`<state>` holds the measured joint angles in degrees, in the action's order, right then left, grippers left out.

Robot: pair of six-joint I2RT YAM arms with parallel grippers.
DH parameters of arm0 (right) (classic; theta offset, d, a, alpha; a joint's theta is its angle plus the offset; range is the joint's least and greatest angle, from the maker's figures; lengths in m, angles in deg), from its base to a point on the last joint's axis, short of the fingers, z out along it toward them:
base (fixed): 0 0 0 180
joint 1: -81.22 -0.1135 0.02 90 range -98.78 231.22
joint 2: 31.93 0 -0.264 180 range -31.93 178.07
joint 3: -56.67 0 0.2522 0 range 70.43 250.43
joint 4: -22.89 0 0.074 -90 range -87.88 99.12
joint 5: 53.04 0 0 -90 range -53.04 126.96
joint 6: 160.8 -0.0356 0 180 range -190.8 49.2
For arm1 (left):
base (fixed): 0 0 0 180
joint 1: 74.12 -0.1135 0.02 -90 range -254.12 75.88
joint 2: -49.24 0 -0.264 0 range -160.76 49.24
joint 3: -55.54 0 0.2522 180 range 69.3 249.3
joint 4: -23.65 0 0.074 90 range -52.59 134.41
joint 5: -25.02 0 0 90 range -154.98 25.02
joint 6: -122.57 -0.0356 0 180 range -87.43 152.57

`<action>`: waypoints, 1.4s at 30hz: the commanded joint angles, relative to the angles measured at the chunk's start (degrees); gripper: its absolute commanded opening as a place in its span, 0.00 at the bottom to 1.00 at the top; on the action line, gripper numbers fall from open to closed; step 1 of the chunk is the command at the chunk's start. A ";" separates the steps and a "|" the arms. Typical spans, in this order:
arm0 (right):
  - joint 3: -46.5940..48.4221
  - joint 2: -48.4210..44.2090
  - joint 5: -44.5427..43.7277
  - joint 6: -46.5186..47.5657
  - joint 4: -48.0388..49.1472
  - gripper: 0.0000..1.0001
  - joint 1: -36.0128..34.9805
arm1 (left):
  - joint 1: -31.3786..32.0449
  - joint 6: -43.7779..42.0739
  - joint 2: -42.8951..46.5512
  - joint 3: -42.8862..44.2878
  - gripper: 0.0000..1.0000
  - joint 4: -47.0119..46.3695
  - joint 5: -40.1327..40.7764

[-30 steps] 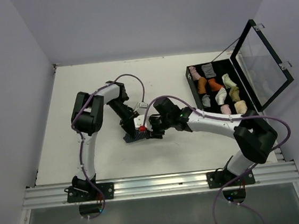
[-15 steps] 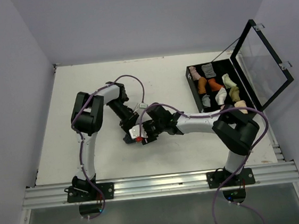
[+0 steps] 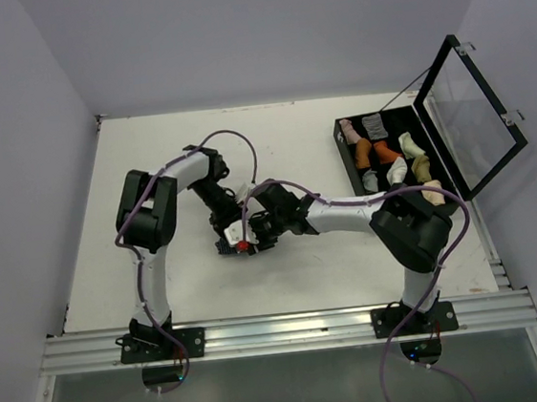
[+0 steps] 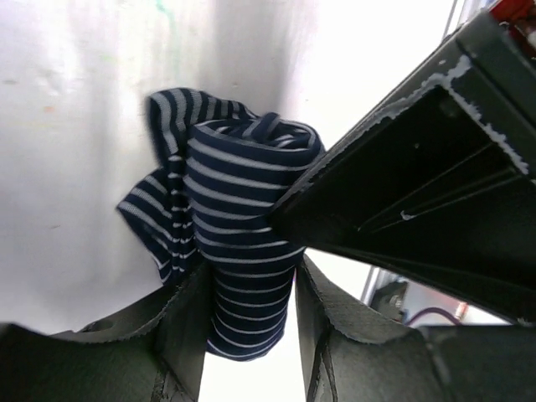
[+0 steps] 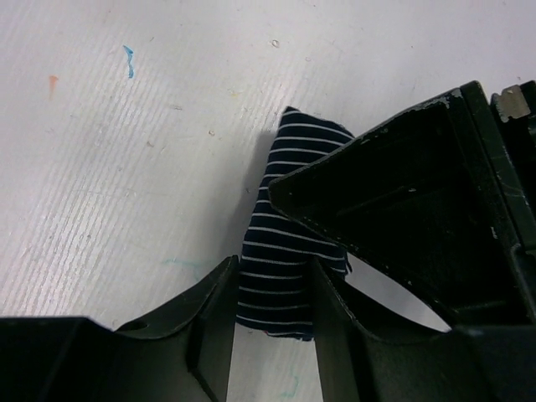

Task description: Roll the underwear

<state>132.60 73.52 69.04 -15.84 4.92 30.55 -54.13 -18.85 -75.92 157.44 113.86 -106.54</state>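
Observation:
The underwear [image 4: 239, 226] is navy with thin white stripes, bunched into a loose roll on the white table; it also shows in the right wrist view [image 5: 280, 260]. In the top view it is mostly hidden under the two grippers at the table's middle [image 3: 227, 245]. My left gripper [image 4: 249, 322] is opening around one end of the roll. My right gripper [image 5: 272, 306] is shut on the other end, and its black body crosses the left wrist view. The two grippers meet tip to tip in the top view, the left [image 3: 226, 234] and the right [image 3: 253, 233].
A black case [image 3: 391, 162] with an open glass lid [image 3: 471, 112] stands at the right rear, holding several rolled garments in compartments. White table [image 3: 168, 154] stretches to the left and rear. Small ink marks dot the table [image 5: 127, 60].
The right arm has folded in and its gripper has shifted slightly left. The striped cloth, earlier spread flatter beside the grippers, is now bunched up and mostly covered.

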 commanded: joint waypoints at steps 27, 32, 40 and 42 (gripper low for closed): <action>2.34 3.89 2.20 -0.73 -6.51 0.40 0.58 | -2.50 -6.49 13.28 -2.09 0.59 -12.47 1.84; 2.78 4.15 2.20 -0.73 -6.34 0.40 0.58 | -2.50 -10.45 15.65 -4.64 0.61 -12.02 0.08; 3.83 5.20 1.76 -0.12 -7.57 0.40 0.93 | -2.50 -17.22 14.86 -7.98 0.63 -9.30 -0.54; 4.01 5.29 1.76 -0.12 -7.48 0.40 0.93 | -2.50 -17.92 14.86 -9.55 0.64 -10.25 -0.10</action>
<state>136.23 76.14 71.03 -15.82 2.51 31.38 -56.12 -32.35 -62.39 149.61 103.08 -104.66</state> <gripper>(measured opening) 0.406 0.632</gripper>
